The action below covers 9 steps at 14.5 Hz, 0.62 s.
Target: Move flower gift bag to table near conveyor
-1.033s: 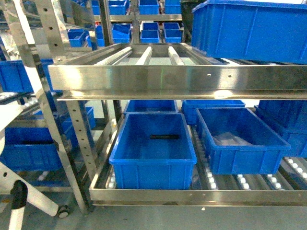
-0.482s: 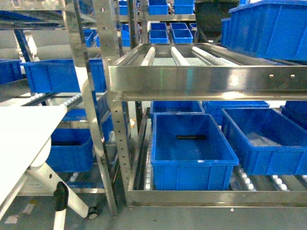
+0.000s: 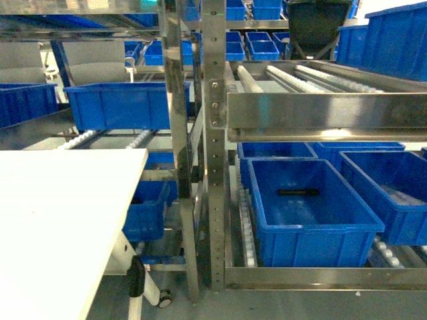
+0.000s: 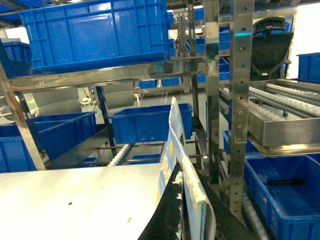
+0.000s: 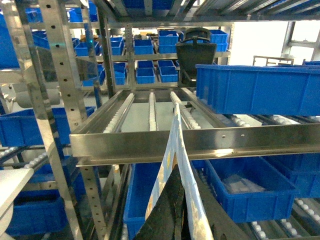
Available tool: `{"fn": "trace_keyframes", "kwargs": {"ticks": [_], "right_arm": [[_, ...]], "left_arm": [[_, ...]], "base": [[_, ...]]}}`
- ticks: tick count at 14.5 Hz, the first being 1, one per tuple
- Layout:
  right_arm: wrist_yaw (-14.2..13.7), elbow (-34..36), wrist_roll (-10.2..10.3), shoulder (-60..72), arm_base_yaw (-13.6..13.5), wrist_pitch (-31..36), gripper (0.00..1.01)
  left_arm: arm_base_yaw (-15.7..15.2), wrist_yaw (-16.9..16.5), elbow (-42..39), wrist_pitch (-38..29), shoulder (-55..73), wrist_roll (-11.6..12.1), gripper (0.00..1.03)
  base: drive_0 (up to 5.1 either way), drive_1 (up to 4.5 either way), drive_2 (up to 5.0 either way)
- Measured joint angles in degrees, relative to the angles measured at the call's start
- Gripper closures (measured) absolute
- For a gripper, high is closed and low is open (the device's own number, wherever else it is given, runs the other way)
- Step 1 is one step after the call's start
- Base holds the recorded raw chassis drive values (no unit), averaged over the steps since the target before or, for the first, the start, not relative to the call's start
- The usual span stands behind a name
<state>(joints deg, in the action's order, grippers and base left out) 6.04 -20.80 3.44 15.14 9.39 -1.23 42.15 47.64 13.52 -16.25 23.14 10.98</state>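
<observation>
The flower gift bag (image 4: 172,145) is pale blue with yellowish print and shows edge-on, rising upright from between the black fingers (image 4: 167,215) of my left gripper (image 4: 186,197), which is shut on it. Its other side (image 5: 172,150) stands in the right wrist view with my right gripper (image 5: 184,192) shut on it. The white table (image 3: 60,213) fills the lower left of the head view, and its top (image 4: 75,195) lies just left of the bag. The steel conveyor (image 3: 320,110) with white rollers stands right of the table. Neither gripper nor the bag shows in the head view.
A perforated steel upright (image 3: 213,167) stands between table and rack. Blue bins sit on the lower rollers; the nearest (image 3: 307,213) holds a small black object (image 3: 298,192). More blue bins (image 3: 127,103) fill the shelves behind. The table's leg ends in a castor (image 3: 162,298).
The head view has swung left: the rack and its bins slid to the right of the frame, and the white table came into view until it fills the lower left.
</observation>
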Motion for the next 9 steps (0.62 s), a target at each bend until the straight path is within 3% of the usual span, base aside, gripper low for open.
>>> {"fn": "trace_keyframes", "kwargs": {"ticks": [9], "right_arm": [[0.0,0.0,0.0,0.0,0.0,0.0,0.99]], "left_arm": [[0.0,0.0,0.0,0.0,0.0,0.0,1.01]], "base": [[-4.9,2.44,2.4]]}}
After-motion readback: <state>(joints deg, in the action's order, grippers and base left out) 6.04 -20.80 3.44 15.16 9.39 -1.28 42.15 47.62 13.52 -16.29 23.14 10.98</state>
